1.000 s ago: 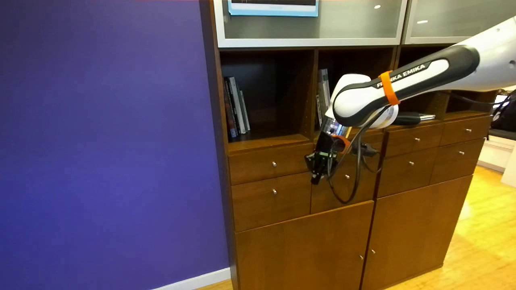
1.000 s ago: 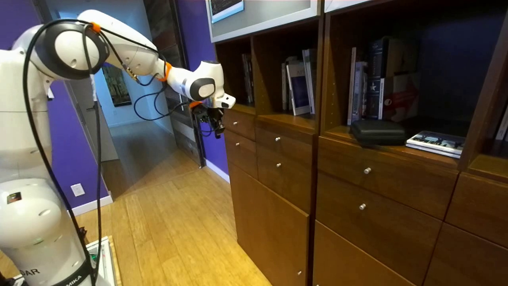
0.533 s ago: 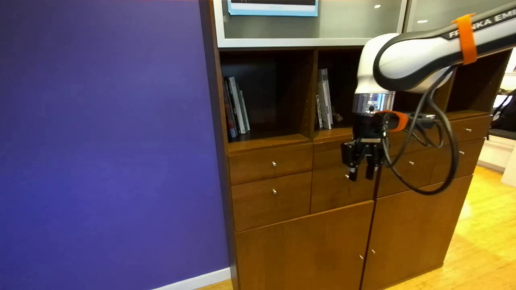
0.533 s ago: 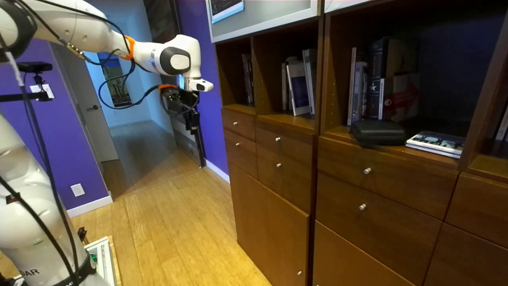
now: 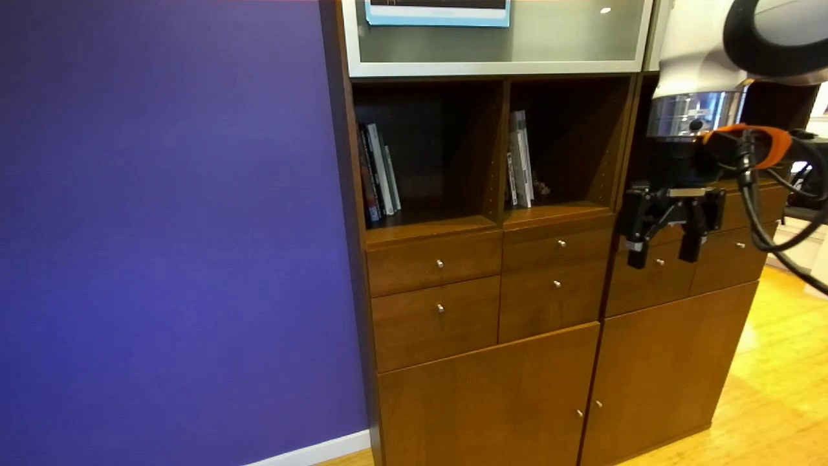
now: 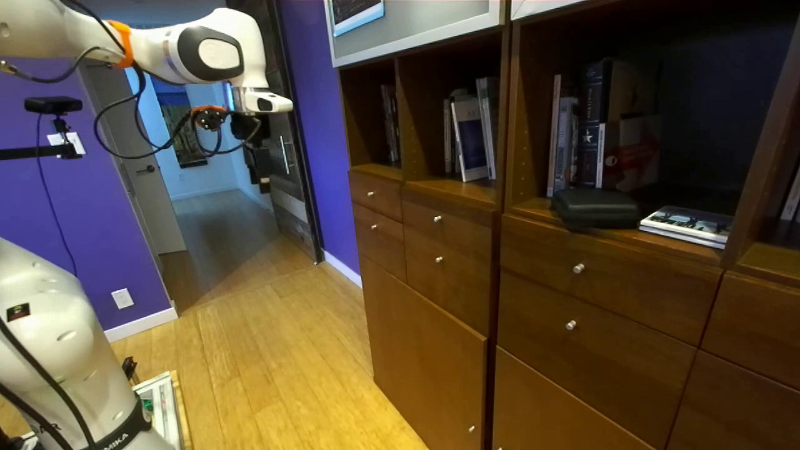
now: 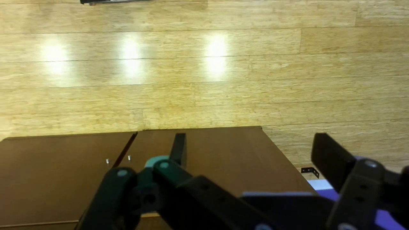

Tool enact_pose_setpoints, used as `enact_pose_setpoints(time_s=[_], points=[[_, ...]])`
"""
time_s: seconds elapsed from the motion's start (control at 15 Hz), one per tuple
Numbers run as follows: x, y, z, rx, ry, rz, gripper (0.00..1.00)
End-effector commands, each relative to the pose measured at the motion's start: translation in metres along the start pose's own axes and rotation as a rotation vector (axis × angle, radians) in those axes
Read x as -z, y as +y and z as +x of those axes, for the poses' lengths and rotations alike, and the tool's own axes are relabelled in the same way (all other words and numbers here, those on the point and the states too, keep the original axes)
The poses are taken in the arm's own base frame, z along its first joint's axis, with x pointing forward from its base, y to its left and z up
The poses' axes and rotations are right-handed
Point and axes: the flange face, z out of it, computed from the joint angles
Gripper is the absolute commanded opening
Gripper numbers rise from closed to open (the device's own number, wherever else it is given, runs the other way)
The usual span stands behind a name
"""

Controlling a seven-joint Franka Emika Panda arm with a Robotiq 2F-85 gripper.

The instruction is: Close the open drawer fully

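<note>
Brown wooden drawer fronts with small pale knobs line the cabinet in both exterior views, and none visibly stands out. The shallow upper front [image 5: 404, 264] in the column beside the purple wall looks flush with its neighbours; I cannot tell for certain that this is the task's drawer. The drawer insides are hidden. My gripper [image 5: 664, 256] hangs in front of the cabinet, apart from it, fingers pointing down. In the wrist view the gripper [image 7: 250, 140] is open, its two fingers wide apart with nothing held. Edge-on in an exterior view, the gripper [image 6: 257, 178] is well away from the fronts.
Books [image 5: 381, 171] stand in the shelf compartments above the drawers. A black case [image 6: 595, 208] sits on a shelf ledge. Tall cabinet doors [image 5: 485, 401] are below the drawers. Loose cables [image 6: 156, 150] loop around the arm. A small black bracket [image 7: 310, 171] lies by the wall.
My gripper has moved back away from the drawer fronts and somewhat upward. Its fingers, together at first, have spread apart. The drawer fronts show no visible movement.
</note>
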Motion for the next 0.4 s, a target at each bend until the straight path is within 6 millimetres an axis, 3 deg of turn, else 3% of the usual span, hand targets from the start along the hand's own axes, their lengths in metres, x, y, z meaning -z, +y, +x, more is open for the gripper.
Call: enact_pose_setpoints(time_s=[0.0,0.13,0.33], points=[[0.005,0.003,-0.01,0.001,0.001,-0.009,1.0],[0.008,0.005,-0.021,0.003,0.012,-0.013,1.0],[0.004,0.007,-0.023,-0.001,0.006,-0.018,1.0]])
